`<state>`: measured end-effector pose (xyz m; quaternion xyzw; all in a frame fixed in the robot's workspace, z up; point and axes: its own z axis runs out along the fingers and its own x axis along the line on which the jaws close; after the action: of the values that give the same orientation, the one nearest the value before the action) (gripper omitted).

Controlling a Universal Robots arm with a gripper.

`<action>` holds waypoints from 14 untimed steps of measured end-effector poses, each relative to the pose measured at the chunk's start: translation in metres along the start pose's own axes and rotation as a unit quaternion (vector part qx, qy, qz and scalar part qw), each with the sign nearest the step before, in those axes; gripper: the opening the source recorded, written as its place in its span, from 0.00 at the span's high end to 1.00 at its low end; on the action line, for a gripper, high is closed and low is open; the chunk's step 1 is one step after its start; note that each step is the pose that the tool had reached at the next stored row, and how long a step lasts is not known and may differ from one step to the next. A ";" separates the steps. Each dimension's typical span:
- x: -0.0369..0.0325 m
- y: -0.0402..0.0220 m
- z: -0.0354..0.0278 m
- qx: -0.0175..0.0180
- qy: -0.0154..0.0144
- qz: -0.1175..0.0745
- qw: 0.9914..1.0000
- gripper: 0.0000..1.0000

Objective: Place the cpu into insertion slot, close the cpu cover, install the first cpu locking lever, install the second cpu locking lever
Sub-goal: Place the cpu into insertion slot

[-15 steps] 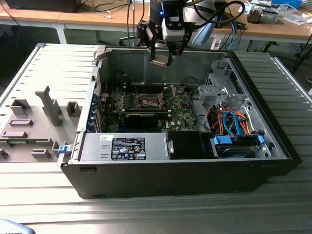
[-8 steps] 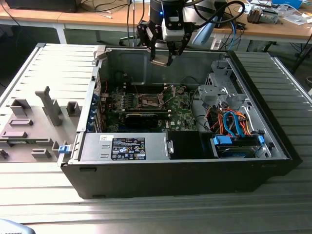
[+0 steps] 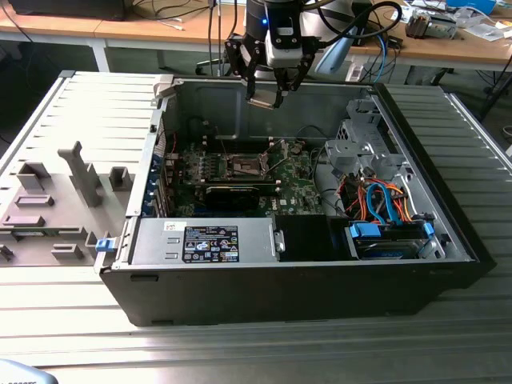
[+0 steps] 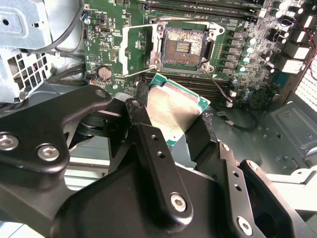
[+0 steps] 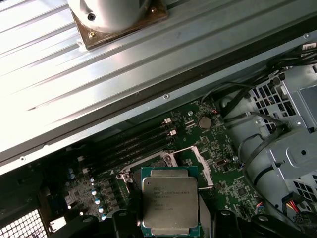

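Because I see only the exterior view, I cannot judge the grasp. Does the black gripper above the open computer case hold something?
Observer: Yes. In the second wrist view the gripper is shut on the cpu, a flat square chip with silvery metal top and green edge.
Operator: Is the insertion slot free?
Observer: Yes. The insertion slot, a dark square recess in the green motherboard, holds no chip.
Operator: And its cover?
Observer: The cpu cover, a thin silvery metal frame, is open, beside the slot, not over it.

A workshop-like lab: open computer case (image 3: 280,292) on ribbed metal table (image 3: 240,352), cluttered wooden benches (image 3: 160,32) behind.
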<state>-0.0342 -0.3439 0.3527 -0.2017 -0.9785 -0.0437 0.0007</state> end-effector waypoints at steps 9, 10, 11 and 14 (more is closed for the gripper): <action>0.0000 0.0000 0.0000 0.000 0.000 0.003 1.000 0.45; 0.0000 0.0000 0.0000 0.000 0.000 0.003 1.000 0.45; 0.0000 0.0000 0.0000 0.000 0.000 0.004 1.000 0.45; 0.0000 0.0000 0.0000 0.000 0.000 0.005 1.000 0.45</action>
<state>-0.0342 -0.3439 0.3527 -0.2062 -0.9775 -0.0437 0.0005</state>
